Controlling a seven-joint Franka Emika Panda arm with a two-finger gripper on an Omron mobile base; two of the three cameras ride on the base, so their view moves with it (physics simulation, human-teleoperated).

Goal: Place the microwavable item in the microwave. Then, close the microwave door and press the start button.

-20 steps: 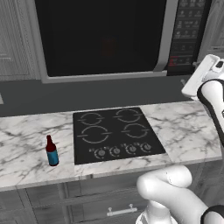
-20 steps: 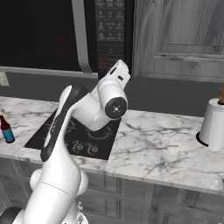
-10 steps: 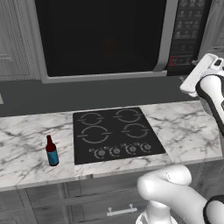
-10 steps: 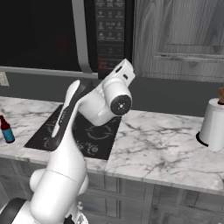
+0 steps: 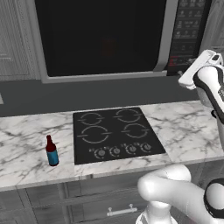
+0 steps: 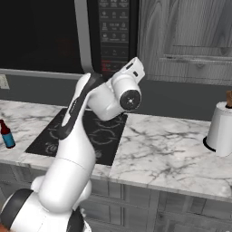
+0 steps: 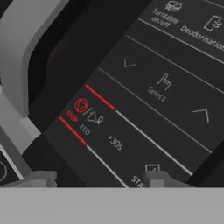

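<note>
Marble counter [image 5: 26,144] runs across the kitchen, with a black stovetop [image 5: 117,134] set into it and grey cabinets [image 6: 190,36] above on the right. Over the stovetop hangs the microwave [image 5: 105,78], its door [image 5: 100,37] shut flush against the frame, the dark window nearly black. A faint reddish shape shows dimly behind that window, too dark to name with any certainty, so where the cup sits cannot be told from here.

On the near left part of the counter stands a slim bottle [image 5: 51,151] with a blue label and red neck, upright, left of the stovetop and apart from it. On the far right of the counter, in the right base view, stands a white paper towel roll [image 6: 220,131].

Raised to the microwave's right side, the white arm holds its hand right up at the lower part of the black button panel [image 5: 188,30]. The gripper [image 7: 98,179] is seen in the hand view, its two grey fingertips [image 7: 159,178] standing apart at the bottom edge with nothing between them, very close to the panel; whether they touch it cannot be told. Just ahead of them lie a red stop symbol [image 7: 81,105], a "+30s" key [image 7: 115,142] and the first letters of a start key [image 7: 139,181].
</note>
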